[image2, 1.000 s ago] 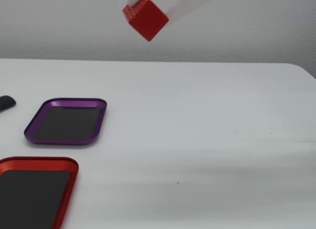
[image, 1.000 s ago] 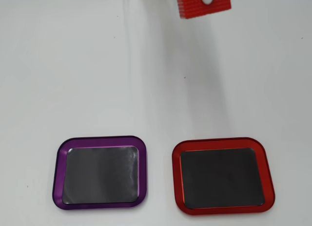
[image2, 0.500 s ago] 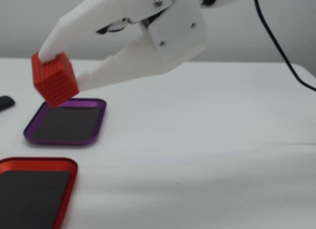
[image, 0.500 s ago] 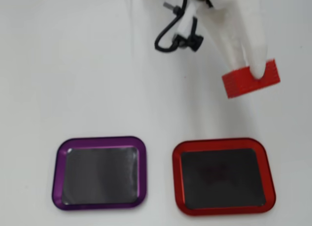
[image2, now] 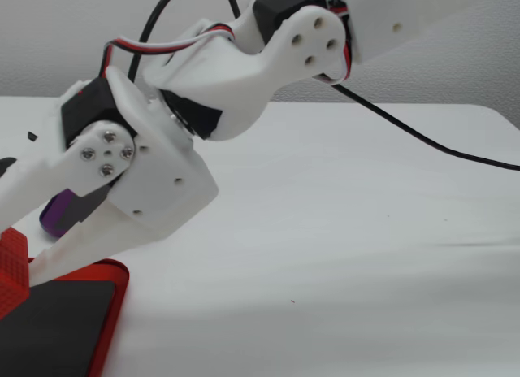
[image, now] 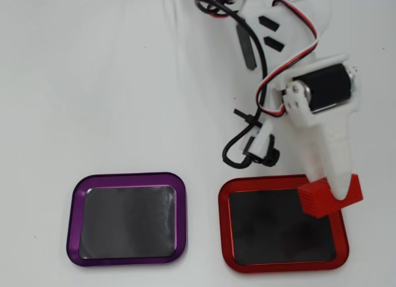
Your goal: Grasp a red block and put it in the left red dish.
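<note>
A white robot arm's pincer (image: 334, 197) grips the red block (image: 329, 197) over the upper right corner of the red dish (image: 224, 228) in the overhead view. A purple dish (image: 75, 219) sits just beside it, both along the white tabletop's (image: 93, 83) lower edge.

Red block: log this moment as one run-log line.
phase: placing | gripper: shut on red block | block: over right edge of red dish, not released | purple tray: empty
</note>
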Robot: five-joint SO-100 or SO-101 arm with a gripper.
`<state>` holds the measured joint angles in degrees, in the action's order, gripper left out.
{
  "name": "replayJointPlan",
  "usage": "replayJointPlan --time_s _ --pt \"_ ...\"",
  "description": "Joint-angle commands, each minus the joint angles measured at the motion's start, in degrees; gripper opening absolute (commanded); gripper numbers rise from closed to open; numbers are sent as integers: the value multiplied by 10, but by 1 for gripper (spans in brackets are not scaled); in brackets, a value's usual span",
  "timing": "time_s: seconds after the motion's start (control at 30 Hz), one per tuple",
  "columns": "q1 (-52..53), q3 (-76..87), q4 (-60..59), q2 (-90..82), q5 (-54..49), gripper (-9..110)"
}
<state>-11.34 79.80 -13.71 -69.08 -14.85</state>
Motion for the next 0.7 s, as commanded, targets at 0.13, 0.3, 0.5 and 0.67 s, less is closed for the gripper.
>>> replayJointPlan --time_s 0.13,0.3,0.5,0.67 --pt "-3 -42 -5 1 -4 0" --pt "-3 -40 -7 0 -5 1" --pt "7 -42 -55 -1 -3 4" --pt "15 -42 -57 -2 -2 4"
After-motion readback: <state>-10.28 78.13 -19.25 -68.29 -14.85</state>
